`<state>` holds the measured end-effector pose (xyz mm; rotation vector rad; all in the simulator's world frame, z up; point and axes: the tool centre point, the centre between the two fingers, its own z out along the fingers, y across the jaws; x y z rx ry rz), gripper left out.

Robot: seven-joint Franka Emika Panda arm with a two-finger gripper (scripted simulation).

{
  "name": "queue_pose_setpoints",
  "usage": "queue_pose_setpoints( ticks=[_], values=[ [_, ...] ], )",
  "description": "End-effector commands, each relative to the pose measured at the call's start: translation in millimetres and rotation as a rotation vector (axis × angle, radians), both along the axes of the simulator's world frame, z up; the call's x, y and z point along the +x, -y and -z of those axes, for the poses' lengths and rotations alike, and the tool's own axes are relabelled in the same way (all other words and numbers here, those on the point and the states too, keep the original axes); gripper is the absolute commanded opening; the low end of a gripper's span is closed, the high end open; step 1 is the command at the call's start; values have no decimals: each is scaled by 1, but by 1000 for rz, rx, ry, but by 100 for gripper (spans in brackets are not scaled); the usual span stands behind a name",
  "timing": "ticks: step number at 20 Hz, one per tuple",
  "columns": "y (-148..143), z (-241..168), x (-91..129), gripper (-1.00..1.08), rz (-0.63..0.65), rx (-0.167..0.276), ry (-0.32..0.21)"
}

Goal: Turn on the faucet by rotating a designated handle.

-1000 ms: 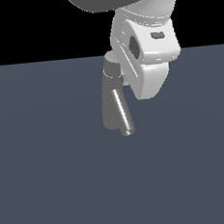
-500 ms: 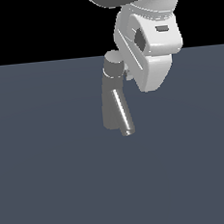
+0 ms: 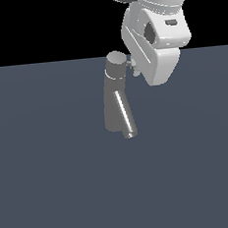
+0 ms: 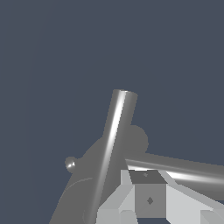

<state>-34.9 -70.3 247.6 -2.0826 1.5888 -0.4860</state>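
Note:
The faucet (image 3: 115, 103) is a grey tapered column with a round cap on top and a slanted spout tube (image 3: 123, 114). In the exterior view my white hand sits just to the right of the cap. My gripper (image 3: 133, 67) is at the cap's side, where a short stub of the handle (image 3: 128, 61) shows. In the wrist view the spout (image 4: 114, 135) runs away from me. The handle (image 4: 188, 173) is a shiny rod crossing just past one of my fingers (image 4: 148, 199). The hand hides the jaws, so their gap does not show.
The faucet stands on a flat dark blue-grey floor (image 3: 54, 191) that fills both views. A small round knob (image 4: 70, 164) sticks out on the faucet body opposite the handle. Black background lies above the floor line.
My hand has shifted slightly up and to the exterior view's right, uncovering the whole faucet cap. The faucet column and spout have stayed put.

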Motion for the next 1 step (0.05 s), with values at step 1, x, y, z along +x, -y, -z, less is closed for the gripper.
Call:
queue_pose_setpoints(
  ticks=[1],
  values=[
    [37,3,1,-100,69,-7,-5]
  ],
)
